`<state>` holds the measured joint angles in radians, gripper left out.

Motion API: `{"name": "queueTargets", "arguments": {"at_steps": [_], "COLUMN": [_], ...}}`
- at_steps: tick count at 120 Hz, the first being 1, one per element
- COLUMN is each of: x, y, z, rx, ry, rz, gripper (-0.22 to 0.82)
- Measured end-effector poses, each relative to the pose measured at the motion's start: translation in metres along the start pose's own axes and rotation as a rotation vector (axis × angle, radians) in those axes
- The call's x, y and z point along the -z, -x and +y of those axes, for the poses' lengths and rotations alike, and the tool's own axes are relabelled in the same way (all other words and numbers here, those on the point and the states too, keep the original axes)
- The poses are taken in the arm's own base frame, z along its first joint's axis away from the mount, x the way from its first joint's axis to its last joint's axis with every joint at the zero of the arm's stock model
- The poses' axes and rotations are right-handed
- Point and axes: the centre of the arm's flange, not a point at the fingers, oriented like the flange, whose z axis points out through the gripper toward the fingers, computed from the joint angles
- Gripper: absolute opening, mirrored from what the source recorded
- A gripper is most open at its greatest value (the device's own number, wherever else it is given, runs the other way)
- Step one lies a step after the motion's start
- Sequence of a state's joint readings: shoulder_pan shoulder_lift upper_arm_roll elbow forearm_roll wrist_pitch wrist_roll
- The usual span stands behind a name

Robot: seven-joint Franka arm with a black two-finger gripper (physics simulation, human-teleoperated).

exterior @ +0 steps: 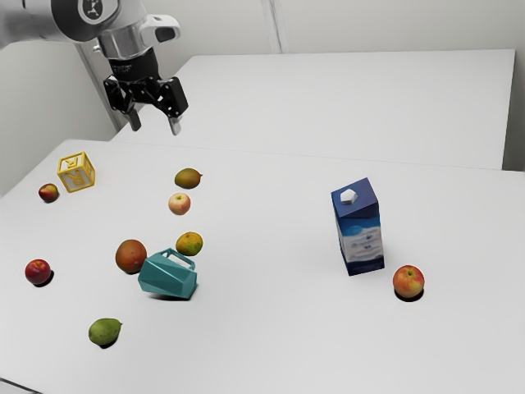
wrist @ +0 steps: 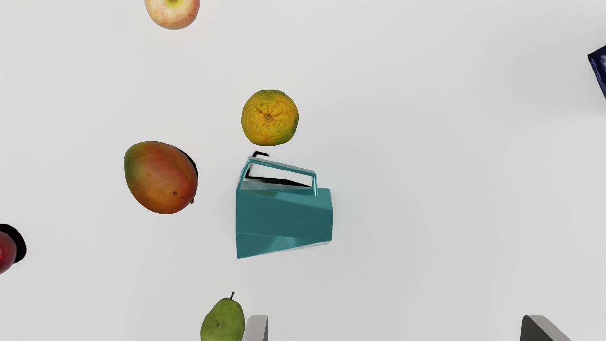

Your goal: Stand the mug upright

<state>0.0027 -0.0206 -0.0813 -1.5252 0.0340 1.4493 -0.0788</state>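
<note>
Hovering above the surface (exterior: 279,328), my pincer (exterior: 155,125) stands spread; the teal mug (wrist: 284,215) lies on its side near the citrus fruit (wrist: 270,118).

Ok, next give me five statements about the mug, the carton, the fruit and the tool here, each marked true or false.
1. The mug lies on its side. True.
2. The tool is closed around the mug. False: it is open, away from the mug.
3. The mug's handle is on the side toward the yellow-green citrus fruit. True.
4. The blue carton stands upright. True.
5. The green pear touches the mug. False: bare table shows between them.
</note>
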Motion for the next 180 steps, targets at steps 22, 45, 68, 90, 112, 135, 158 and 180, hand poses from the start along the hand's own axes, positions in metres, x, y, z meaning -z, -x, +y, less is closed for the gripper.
{"name": "queueTargets", "arguments": {"at_steps": [22,45,68,90,112,135,158,180], "x": [0.0,-0.004,-0.023,-0.065,-0.105,-0.146,-0.188,-0.221], "y": [0.004,0.016,0.028,0.045,0.049,0.063,0.074,0.08], "z": [-0.001,-0.011,-0.065,-0.103,-0.137,-0.149,-0.157,-0.161], "rx": [0.005,0.026,0.122,0.167,0.192,0.193,0.193,0.19], "ry": [-0.002,0.005,0.065,0.143,0.223,0.295,0.364,0.431], "rz": [0.007,0.006,-0.02,-0.029,-0.011,0.025,0.061,0.093], "gripper": [0.58,0.58,0.58,0.58,0.58,0.57,0.57,0.57]}}
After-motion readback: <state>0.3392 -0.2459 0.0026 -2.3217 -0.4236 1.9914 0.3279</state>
